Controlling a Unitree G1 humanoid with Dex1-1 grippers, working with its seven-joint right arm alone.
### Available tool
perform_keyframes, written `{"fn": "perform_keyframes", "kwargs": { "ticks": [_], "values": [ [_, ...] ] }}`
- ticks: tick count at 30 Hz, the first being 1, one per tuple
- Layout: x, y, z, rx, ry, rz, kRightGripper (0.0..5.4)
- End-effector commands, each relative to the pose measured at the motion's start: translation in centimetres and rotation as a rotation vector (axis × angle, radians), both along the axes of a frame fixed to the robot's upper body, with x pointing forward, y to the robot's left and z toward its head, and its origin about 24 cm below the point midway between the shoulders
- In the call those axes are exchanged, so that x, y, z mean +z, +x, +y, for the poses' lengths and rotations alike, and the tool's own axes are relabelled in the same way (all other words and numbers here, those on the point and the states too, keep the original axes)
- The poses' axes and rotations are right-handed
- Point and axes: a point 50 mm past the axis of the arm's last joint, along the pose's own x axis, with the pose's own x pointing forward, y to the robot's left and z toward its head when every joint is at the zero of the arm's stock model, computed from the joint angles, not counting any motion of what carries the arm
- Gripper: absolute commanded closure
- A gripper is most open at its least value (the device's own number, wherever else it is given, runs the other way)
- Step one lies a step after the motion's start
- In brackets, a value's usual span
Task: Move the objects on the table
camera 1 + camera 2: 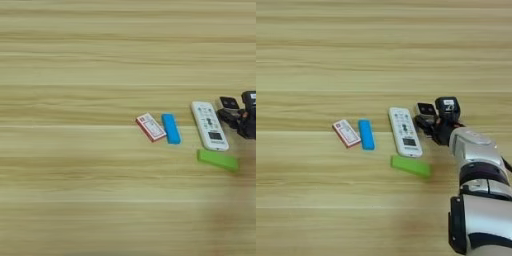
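Silver forearm [478, 190], bottom right, shown whole in the right eye view only; the left eye view catches just its black two-fingered pincer [428, 121] at the edge.

Pincer state: partly open and still opening; cannot tell whether it grips anything.

Small black-topped square block [426, 109]: at the pincer's fingertips, contact unclear.

White oblong remote with buttons [405, 132]: just left of the pincer.

Green oblong bar [411, 166]: nearer the camera than the pincer, slightly left.

Blue oblong bar [366, 134], then red-and-white flat card box [346, 133]: further left, side by side.

All lie on the light tan wood-grain table [75, 60].
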Motion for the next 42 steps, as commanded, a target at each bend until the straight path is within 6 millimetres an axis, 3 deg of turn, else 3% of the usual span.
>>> {"fn": "perform_keyframes", "kwargs": {
  "ticks": [1, 5, 11, 20, 27, 36, 42],
  "values": [
    [0.6, 0.2, -0.3, -0.005, -0.066, 0.013, 2.23],
    [1.2, 0.2, -0.7, -0.014, -0.086, -0.015, 1.78],
    [4.4, -1.1, -2.5, -0.061, -0.165, -0.126, 1.06],
    [6.7, -2.3, -0.4, -0.035, -0.152, -0.207, 0.04],
    [8.1, -2.5, 1.5, -0.009, -0.087, -0.282, 0.04],
    [6.9, -3.3, 5.6, 0.153, -0.065, -0.218, 0.04],
    [5.8, -3.5, 7.2, 0.227, -0.063, -0.163, 0.04]
  ]
}}
